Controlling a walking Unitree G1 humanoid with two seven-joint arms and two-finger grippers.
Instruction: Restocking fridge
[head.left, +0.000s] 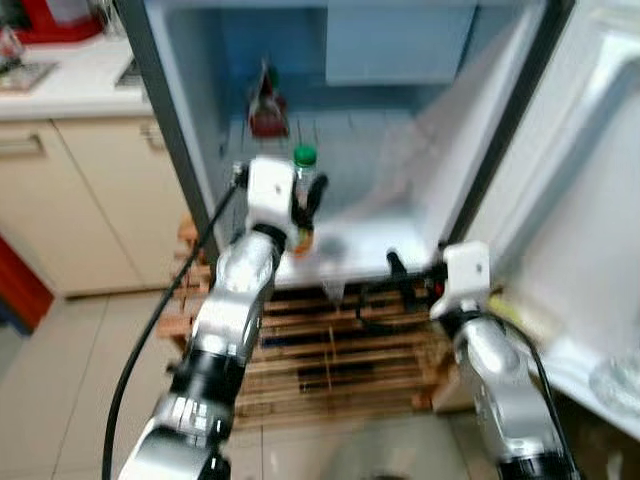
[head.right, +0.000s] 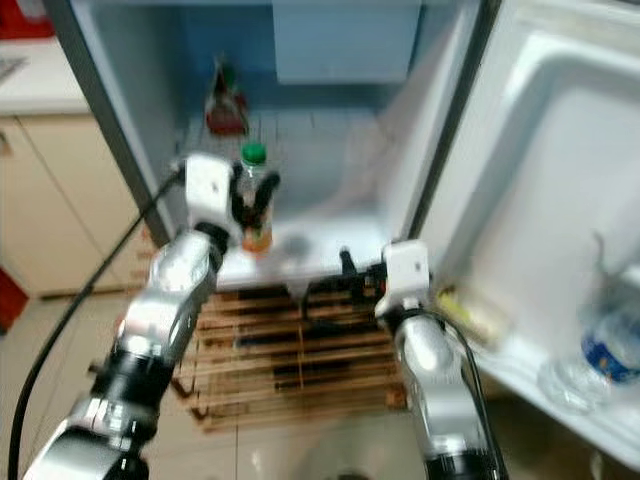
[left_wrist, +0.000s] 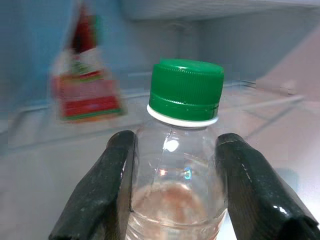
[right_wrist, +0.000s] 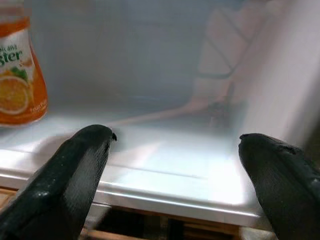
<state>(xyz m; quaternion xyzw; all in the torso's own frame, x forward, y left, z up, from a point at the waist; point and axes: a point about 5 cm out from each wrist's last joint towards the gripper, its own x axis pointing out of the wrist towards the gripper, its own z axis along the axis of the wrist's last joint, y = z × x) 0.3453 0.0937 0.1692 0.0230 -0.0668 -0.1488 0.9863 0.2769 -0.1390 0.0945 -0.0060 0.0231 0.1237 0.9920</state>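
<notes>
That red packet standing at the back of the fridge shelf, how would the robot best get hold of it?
Probably by its narrow top, coming straight in from the open front. The red packet stands upright and tapers upward, so two fingers could pinch there. The left gripper is busy, shut on the bottle; the open right gripper at the shelf's front edge is free.

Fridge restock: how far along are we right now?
Done: the fridge door is open, and a red packet sits at the back of the shelf. In hand: the left hand grips a green-capped bottle at the shelf's front. The right hand is open, empty. Left: release the bottle.
</notes>
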